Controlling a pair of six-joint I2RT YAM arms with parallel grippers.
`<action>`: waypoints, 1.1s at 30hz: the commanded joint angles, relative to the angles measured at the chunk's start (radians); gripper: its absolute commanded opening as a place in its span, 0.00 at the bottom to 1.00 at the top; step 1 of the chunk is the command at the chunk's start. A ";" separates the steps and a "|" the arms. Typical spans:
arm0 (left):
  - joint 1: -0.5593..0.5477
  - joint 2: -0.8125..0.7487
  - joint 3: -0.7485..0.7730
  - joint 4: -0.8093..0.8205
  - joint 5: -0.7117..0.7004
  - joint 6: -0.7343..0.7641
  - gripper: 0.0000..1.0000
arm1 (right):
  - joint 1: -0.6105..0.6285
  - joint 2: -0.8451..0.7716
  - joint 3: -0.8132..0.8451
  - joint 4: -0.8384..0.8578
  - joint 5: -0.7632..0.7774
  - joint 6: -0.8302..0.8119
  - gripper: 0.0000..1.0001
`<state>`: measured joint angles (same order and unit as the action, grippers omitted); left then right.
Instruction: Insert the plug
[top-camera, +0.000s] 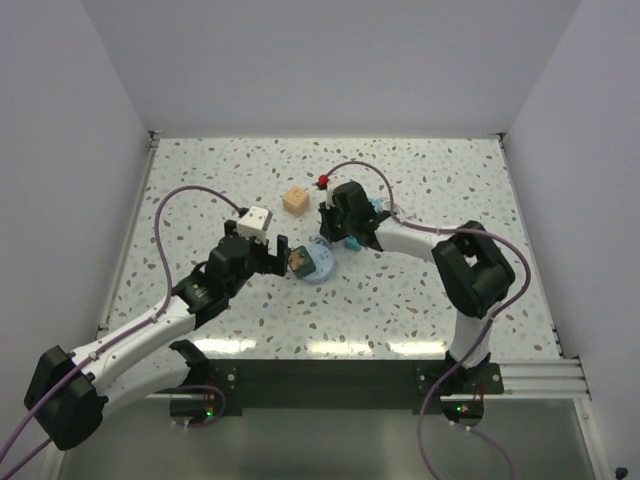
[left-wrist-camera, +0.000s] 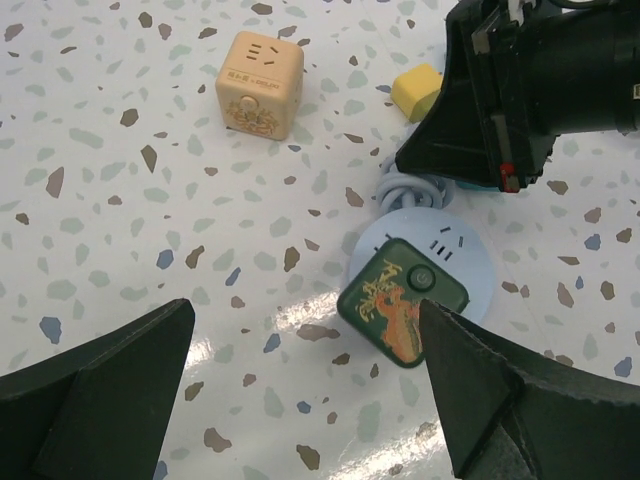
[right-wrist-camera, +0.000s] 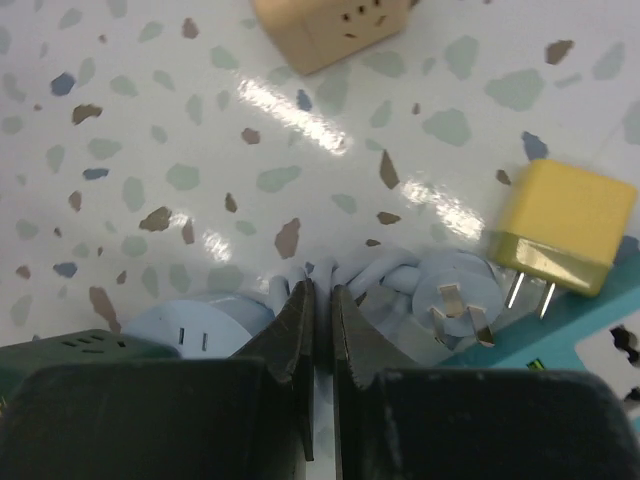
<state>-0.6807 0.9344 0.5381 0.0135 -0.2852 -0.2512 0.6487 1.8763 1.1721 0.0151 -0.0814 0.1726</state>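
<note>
The dark green plug (left-wrist-camera: 402, 300) with an orange picture on top lies on the near left edge of a pale blue round socket (left-wrist-camera: 455, 258); its prongs are hidden. My left gripper (left-wrist-camera: 310, 400) is open, high over the table, with the plug just inside its right finger (left-wrist-camera: 510, 390). From above, the plug (top-camera: 297, 262) sits right of the left gripper (top-camera: 268, 255). My right gripper (right-wrist-camera: 322, 300) is shut on the socket's pale blue cable (right-wrist-camera: 385, 280), just behind the socket (right-wrist-camera: 185, 320). It also shows in the top view (top-camera: 335, 235).
A tan-orange cube (left-wrist-camera: 258, 83) stands to the far left of the socket. A small yellow block (right-wrist-camera: 560, 225) with prongs lies by a teal part (right-wrist-camera: 560, 335). The cable's own pale blue plug (right-wrist-camera: 455, 310) lies beside my right fingers. White walls ring the table.
</note>
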 joint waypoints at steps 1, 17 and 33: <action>0.006 -0.022 -0.017 0.052 -0.020 -0.016 1.00 | -0.012 -0.048 -0.057 0.028 0.239 0.134 0.00; 0.006 -0.080 -0.027 0.036 -0.138 -0.051 1.00 | -0.017 -0.147 -0.075 0.177 0.106 0.111 0.69; 0.216 0.012 -0.055 0.305 0.208 0.003 1.00 | -0.075 0.245 0.504 0.059 -0.325 -0.168 0.86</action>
<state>-0.4885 0.9237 0.5011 0.1833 -0.2043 -0.2695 0.5716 2.0716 1.5715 0.1574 -0.2878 0.0849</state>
